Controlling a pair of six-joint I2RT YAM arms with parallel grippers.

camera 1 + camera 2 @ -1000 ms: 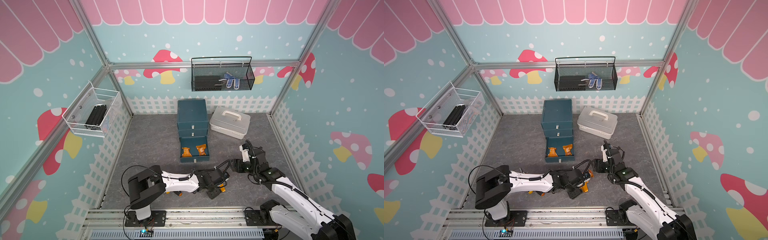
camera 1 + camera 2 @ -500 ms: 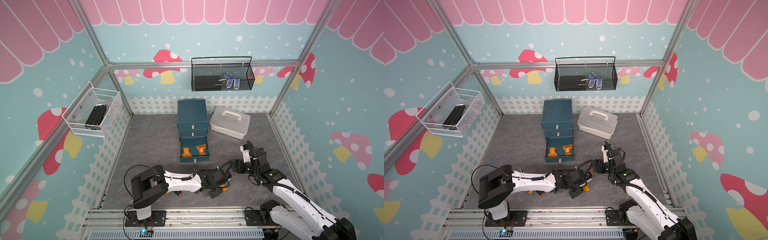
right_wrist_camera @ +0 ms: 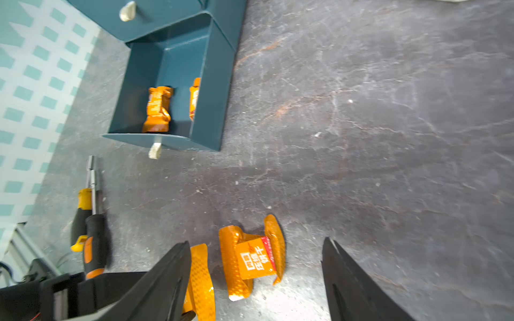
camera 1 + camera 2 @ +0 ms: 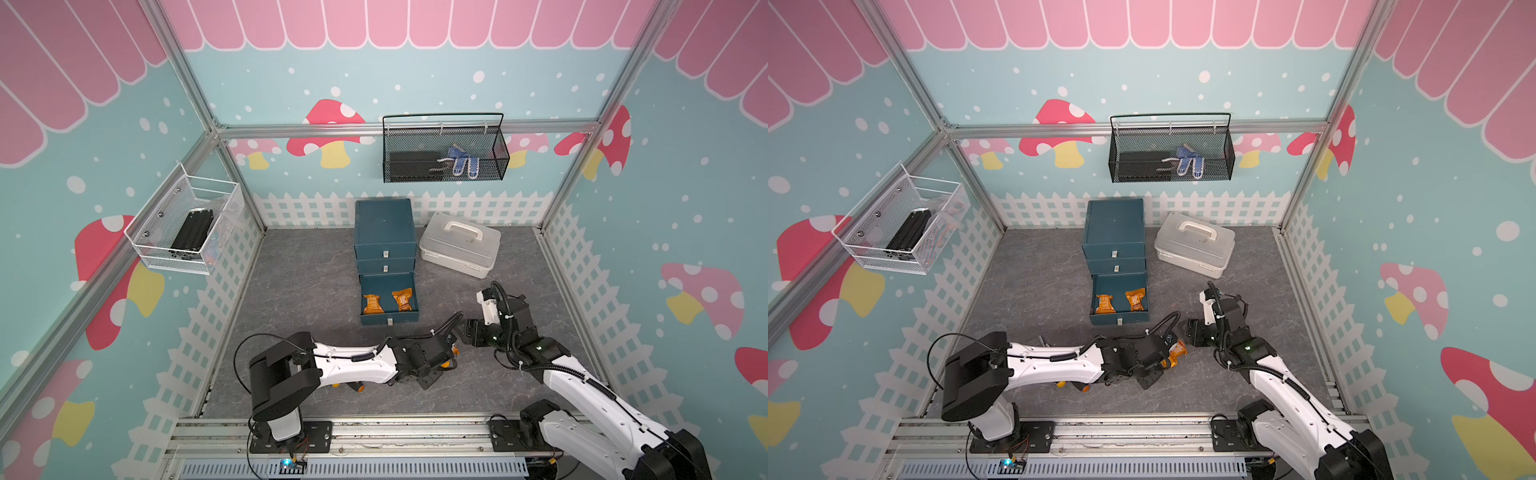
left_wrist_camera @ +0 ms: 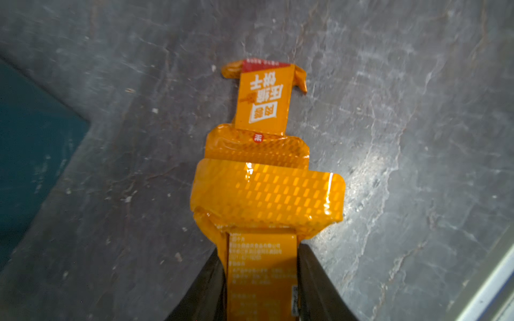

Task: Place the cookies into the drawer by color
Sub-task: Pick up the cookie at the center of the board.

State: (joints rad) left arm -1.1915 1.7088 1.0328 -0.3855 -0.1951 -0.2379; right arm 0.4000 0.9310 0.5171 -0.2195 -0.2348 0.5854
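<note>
In the drawer [image 4: 384,226], bottom compartment open, lie two cookies [image 4: 372,303]; a case [image 4: 459,249] stands beside.

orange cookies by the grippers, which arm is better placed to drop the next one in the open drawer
Left: the left gripper is shut on one orange cookie, near the open drawer. The right gripper is open by the other cookie.

Glossy orange foil packet [image 5: 267,194] with embossed checkered sheen, my left fingers [image 5: 205,289] matt black plastic, rough veined grey stone-look floor [image 5: 389,111], smooth satin teal drawer [image 3: 178,55], shiny metal screwdriver shaft [image 3: 90,172]
</note>
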